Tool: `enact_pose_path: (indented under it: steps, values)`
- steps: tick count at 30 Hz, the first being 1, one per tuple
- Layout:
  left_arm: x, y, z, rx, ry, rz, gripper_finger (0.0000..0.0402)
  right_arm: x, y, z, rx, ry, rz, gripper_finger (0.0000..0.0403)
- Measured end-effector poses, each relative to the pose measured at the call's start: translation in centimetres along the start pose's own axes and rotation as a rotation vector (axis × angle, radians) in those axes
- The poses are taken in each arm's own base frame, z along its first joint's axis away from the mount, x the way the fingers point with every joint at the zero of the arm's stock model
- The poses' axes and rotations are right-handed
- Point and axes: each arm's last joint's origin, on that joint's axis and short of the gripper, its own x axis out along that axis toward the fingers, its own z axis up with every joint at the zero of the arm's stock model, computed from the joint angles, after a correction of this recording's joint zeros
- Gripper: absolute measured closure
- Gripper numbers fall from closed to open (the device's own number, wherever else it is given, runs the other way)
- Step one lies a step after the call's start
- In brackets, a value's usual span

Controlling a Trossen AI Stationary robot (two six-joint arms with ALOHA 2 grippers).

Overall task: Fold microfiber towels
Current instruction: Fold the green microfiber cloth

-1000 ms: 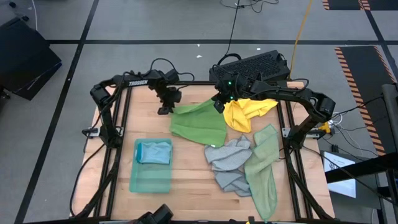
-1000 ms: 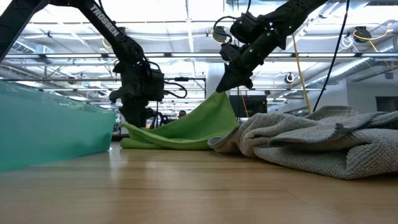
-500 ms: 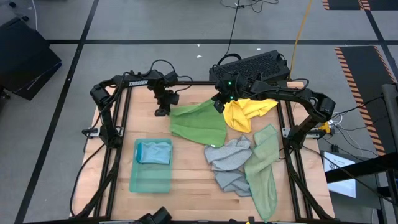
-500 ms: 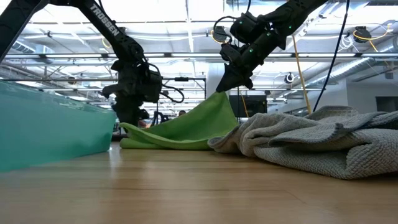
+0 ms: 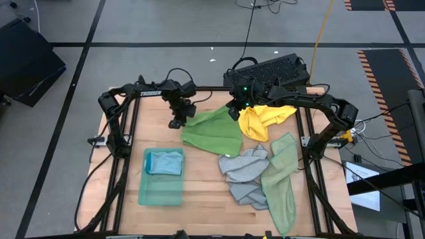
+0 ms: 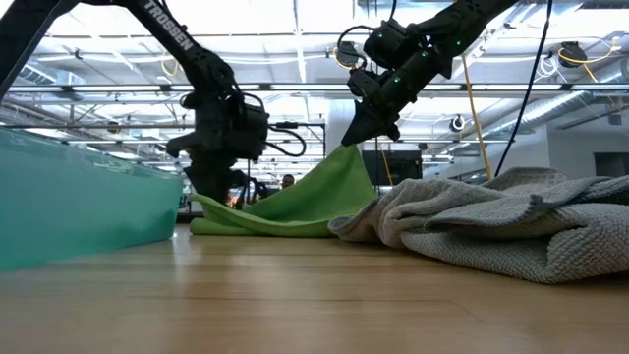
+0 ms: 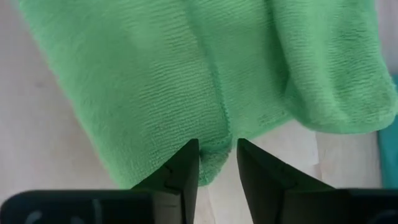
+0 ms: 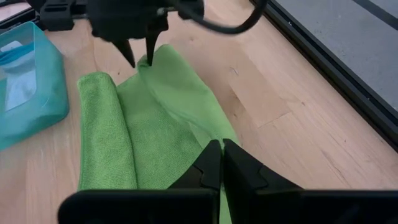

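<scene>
While the right hand [image 5: 234, 113] stays pinched shut on one raised corner of the bright green towel [image 5: 214, 131], the left hand [image 5: 178, 123] stands at the opposite corner, fingers [image 7: 180, 174] slightly parted astride the cloth edge. That towel lies at the far middle of the bench [image 5: 199, 199].

Bright, even overhead light, soft shadows; low view's foreground is blurred.

Robotics lab — ceiling trusses [image 6: 295, 88]; floor cables [image 5: 251, 26]
</scene>
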Motion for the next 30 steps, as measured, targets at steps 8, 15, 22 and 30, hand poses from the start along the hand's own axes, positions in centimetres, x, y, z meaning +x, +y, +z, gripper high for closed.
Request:
enact_pose_path:
  steps: [8,15,22,30]
  values:
    - [0.4,-0.5,0.6,0.103,0.045,0.031,0.0291,0.0,0.0,0.0,0.000,0.000,0.001,0.0403]
    - [0.1,0.0,0.3,0.029,0.032,0.045,0.0380,0.0,0.0,0.0,0.000,0.001,0.001,0.0403]
    - [-0.5,-0.1,0.0,-0.085,0.025,0.044,0.0393,0.0,0.0,0.0,-0.006,0.001,0.002,0.0403]
    - [-3.0,-1.4,-0.2,-0.267,-0.005,0.070,0.0367,0.0,0.0,-0.1,-0.004,0.015,0.001,0.0403]
